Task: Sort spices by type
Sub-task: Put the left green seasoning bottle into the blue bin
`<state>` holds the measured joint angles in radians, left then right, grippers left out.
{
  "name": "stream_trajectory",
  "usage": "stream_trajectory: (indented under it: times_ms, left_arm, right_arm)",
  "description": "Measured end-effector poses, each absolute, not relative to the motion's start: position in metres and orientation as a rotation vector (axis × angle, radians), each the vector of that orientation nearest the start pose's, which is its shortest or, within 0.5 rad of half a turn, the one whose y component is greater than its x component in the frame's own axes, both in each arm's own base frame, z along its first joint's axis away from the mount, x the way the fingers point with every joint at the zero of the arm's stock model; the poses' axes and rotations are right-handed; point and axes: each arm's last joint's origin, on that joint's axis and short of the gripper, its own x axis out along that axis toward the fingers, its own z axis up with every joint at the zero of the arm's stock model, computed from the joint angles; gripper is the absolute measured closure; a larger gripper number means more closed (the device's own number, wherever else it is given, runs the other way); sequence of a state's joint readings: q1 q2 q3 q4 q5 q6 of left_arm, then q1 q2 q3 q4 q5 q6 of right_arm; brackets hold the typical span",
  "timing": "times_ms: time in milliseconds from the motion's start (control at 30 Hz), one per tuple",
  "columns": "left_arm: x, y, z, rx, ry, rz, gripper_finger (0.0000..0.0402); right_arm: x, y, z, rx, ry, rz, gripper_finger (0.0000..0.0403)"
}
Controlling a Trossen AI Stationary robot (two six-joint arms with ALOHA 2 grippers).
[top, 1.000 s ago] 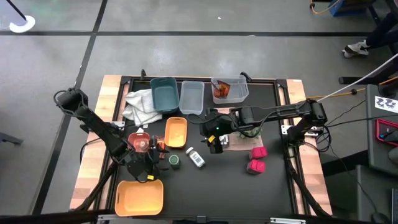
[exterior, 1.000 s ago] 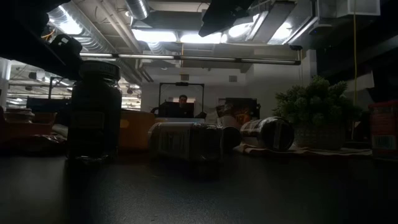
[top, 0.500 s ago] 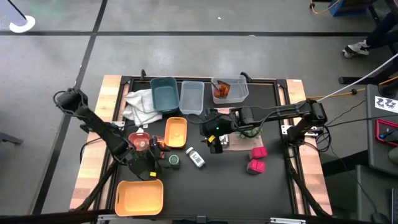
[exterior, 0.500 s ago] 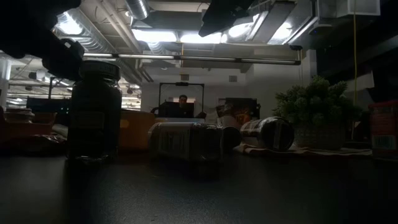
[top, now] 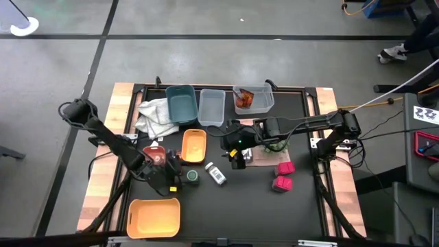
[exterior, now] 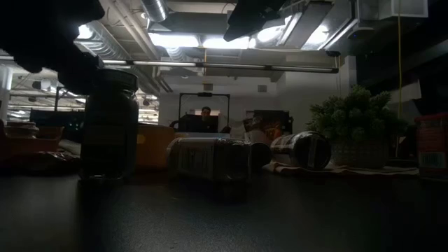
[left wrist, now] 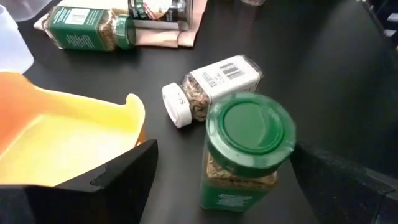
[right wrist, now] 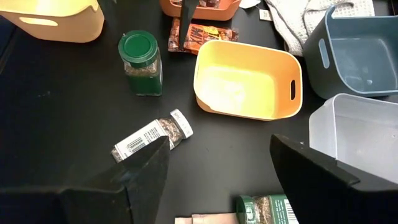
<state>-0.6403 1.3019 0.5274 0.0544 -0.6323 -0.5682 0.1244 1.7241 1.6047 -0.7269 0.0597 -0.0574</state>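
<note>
Here left pincer (left wrist: 214, 186) straddles green-lidded jar (left wrist: 247, 149)

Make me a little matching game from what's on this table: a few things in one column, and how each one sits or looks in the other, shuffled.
Things:
1. green-lidded jar
2. white-capped bottle
3. magenta boxes
4. grey-white cloth

States:
A. crumpled beside the blue-grey bin
B. lying on its side
C. standing upright, between the open fingers of the left gripper
D. a pair near the table's right side

Pairs: 1-C, 2-B, 3-D, 4-A
</note>
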Motion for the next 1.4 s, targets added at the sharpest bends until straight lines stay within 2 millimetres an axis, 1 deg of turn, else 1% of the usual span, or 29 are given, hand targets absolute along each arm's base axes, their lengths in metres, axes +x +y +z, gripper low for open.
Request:
stream_trajectory:
  times_ms: [267,533,600,700,1033,1167,1333,1400]
  left_arm:
    - [0.210,-0.135,0.151,-0.093,0.551,0.164,0.0054]
    - [0.215,-0.135,0.147,-0.076,0.522,0.186,0.0058]
    - [0.215,-0.134,0.146,-0.090,0.524,0.198,0.0068]
    - [0.216,-0.133,0.147,-0.104,0.522,0.206,0.0096]
    - [0.216,-0.133,0.147,-0.146,0.516,0.218,0.0217]
    - [0.215,-0.133,0.152,-0.196,0.504,0.214,0.0220]
    - [0.212,-0.132,0.167,-0.249,0.461,0.182,0.0220]
    - [0.210,-0.130,0.175,-0.273,0.433,0.173,0.0220]
  right_arm:
    - [0.372,0.045,0.322,-0.132,0.841,0.085,0.0127]
    - [0.372,0.045,0.323,-0.132,0.840,0.085,0.0127]
    - [0.372,0.045,0.323,-0.132,0.840,0.085,0.0127]
    - [0.372,0.045,0.323,-0.132,0.839,0.085,0.0127]
    - [0.372,0.045,0.323,-0.132,0.839,0.085,0.0127]
    - [0.372,0.045,0.323,-0.131,0.839,0.085,0.0127]
    - [0.372,0.045,0.323,-0.132,0.838,0.085,0.0127]
    - [0.372,0.045,0.323,-0.131,0.837,0.085,0.0127]
